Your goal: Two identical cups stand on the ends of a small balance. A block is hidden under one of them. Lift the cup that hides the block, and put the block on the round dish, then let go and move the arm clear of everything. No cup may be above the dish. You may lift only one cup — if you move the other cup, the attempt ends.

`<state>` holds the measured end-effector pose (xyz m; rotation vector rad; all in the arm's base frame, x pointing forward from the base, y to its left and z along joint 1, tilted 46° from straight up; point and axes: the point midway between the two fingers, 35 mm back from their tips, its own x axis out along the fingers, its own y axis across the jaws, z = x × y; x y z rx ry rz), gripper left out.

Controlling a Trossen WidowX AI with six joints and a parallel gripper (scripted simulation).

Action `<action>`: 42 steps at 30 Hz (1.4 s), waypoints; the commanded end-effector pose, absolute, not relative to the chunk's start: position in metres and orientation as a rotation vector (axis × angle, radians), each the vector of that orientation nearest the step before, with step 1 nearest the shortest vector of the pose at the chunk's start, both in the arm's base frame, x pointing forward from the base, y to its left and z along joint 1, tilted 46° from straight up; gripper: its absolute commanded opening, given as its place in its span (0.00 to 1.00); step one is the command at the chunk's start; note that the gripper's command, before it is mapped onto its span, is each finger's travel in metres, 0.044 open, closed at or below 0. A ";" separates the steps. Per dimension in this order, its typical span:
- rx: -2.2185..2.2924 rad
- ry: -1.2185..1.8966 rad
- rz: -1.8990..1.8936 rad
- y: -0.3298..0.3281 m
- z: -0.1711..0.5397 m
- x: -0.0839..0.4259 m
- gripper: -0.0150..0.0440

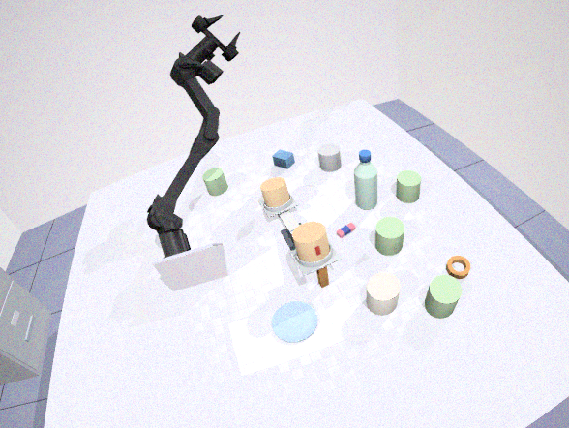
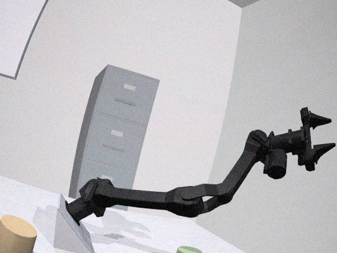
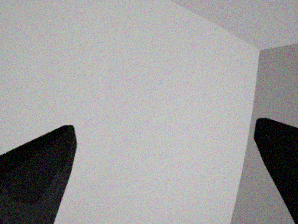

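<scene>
Two identical orange cups stand on the ends of the small balance (image 1: 289,222): the far cup (image 1: 276,193) and the near cup (image 1: 312,243), which has a small red mark in front of it or on its side. Which end sits lower is hard to tell. No block shows; the cups hide what is under them. One orange cup (image 2: 18,233) shows at the lower left in the exterior view. The round blue dish (image 1: 294,321) lies near the front with nothing on it. My gripper (image 1: 230,25) (image 2: 333,133) (image 3: 166,132) is open and empty, raised high and far from the cups.
Green cups (image 1: 215,182) (image 1: 408,187) (image 1: 389,236) (image 1: 442,296), a cream cup (image 1: 382,293), a grey cup (image 1: 329,158), a bottle (image 1: 366,186), a blue box (image 1: 284,159), a pink-blue piece (image 1: 345,229), an orange ring (image 1: 451,274) and a brown piece (image 1: 323,278) stand or lie around.
</scene>
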<state>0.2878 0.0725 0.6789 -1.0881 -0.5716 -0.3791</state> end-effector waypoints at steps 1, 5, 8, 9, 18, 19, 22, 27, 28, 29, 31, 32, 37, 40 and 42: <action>-1.088 -0.575 -0.378 0.073 0.679 0.287 0.98; -1.082 -0.638 -0.359 0.080 0.682 0.277 1.00; -1.078 -0.694 -0.381 0.080 0.690 0.261 1.00; -1.076 -0.709 -0.393 0.079 0.693 0.255 1.00; -1.026 -0.859 -0.631 0.045 0.731 0.168 1.00; -1.016 -0.872 -0.661 0.040 0.734 0.158 1.00; -0.980 -0.904 -0.751 0.022 0.741 0.126 1.00; -0.904 -0.933 -0.898 -0.013 0.746 0.077 1.00; -0.887 -0.935 -0.927 -0.020 0.746 0.068 1.00; -0.870 -0.936 -0.955 -0.028 0.746 0.058 1.00; -0.831 -0.936 -1.008 -0.044 0.744 0.041 1.00; -0.809 -0.936 -1.034 -0.052 0.742 0.032 1.00; -0.695 -0.913 -1.151 -0.095 0.730 -0.007 1.00; -0.623 -0.886 -1.213 -0.122 0.718 -0.026 1.00; -0.574 -0.863 -1.248 -0.140 0.709 -0.038 1.00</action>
